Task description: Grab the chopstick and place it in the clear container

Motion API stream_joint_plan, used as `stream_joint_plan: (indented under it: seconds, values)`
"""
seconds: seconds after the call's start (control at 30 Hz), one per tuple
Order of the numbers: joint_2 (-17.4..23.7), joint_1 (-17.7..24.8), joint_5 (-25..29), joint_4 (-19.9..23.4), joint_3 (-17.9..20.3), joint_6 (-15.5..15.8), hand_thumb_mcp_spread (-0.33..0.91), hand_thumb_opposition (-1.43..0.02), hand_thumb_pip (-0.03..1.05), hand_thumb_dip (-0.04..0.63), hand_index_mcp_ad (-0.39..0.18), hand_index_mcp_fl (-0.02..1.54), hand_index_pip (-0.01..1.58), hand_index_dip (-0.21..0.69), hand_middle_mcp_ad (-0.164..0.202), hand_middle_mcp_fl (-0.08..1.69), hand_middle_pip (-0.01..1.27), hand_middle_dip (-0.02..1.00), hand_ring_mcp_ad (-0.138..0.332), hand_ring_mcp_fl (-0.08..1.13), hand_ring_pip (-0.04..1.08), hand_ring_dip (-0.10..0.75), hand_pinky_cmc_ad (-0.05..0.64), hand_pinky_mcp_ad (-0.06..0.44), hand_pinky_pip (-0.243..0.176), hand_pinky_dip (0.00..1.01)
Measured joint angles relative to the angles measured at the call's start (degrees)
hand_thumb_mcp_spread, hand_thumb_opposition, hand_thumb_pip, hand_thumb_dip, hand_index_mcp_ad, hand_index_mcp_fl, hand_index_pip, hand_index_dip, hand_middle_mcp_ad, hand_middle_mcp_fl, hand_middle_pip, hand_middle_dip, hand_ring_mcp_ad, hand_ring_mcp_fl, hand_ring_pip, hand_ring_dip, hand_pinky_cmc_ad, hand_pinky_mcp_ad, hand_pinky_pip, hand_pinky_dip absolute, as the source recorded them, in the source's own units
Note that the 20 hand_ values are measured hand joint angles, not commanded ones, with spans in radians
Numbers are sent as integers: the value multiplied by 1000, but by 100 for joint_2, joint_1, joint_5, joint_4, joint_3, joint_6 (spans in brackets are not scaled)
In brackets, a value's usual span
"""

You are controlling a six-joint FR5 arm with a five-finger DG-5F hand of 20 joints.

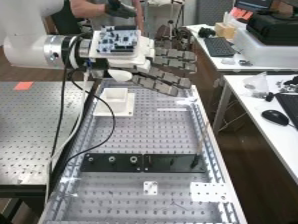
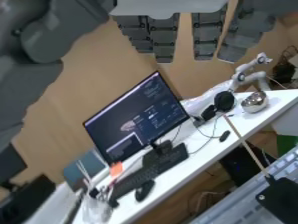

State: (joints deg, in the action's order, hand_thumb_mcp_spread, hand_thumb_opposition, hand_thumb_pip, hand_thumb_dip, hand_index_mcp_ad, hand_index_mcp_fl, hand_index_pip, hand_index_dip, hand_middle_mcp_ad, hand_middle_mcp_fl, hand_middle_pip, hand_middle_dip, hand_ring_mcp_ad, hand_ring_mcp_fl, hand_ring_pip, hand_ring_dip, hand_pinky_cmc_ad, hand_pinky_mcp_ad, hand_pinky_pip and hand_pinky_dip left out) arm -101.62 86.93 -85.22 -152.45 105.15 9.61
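Your dark grey fingers (image 1: 156,85) are straight, empty — the thin tan chopstick (image 1: 201,140) stands near-upright in its black base (image 1: 174,162), lower, toward the perforated metal counter's near end (image 1: 113,195)

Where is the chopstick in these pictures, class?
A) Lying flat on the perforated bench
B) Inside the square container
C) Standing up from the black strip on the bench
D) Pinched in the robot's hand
C: the chopstick rises from one end of the black strip, apart from the hand, whose fingers are straight.
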Motion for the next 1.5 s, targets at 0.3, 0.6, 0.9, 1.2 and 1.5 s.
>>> stream_joint_plan:
  seconds: [0.3, 0.6, 0.9, 1.2, 1.5]
  values:
    - [-462, -118, 700, 921, 276, -901, 204, -667, 527, 7, 103, 5, 68, 188, 110, 122, 138, 145, 241, 0, 73, 0, 272, 230, -112, 152]
    - [-969, -222, 1515, 1683, 364, -1777, 257, -709, 688, 113, 51, 73, 99, 286, 106, 232, 138, 386, 241, 0, 77, 5, 278, 237, -124, 183]
    - [-1358, -277, 1815, 1958, 150, -2190, 321, -775, 857, 290, 7, 202, 675, 201, 106, 309, 195, 527, 237, 51, 87, 131, 297, 244, -122, 215]
    - [-1673, -325, 1735, 1704, -270, -2296, 328, -806, 834, 328, -23, 257, 948, 127, 110, 405, 195, 543, 218, 101, 87, 168, 298, 244, -122, 211]
    - [-2098, -340, 1594, 1224, -767, -2611, 332, -801, 808, 325, -24, 124, 894, 119, 108, 494, 291, 543, 209, 171, 94, 206, 300, 244, -126, 211]
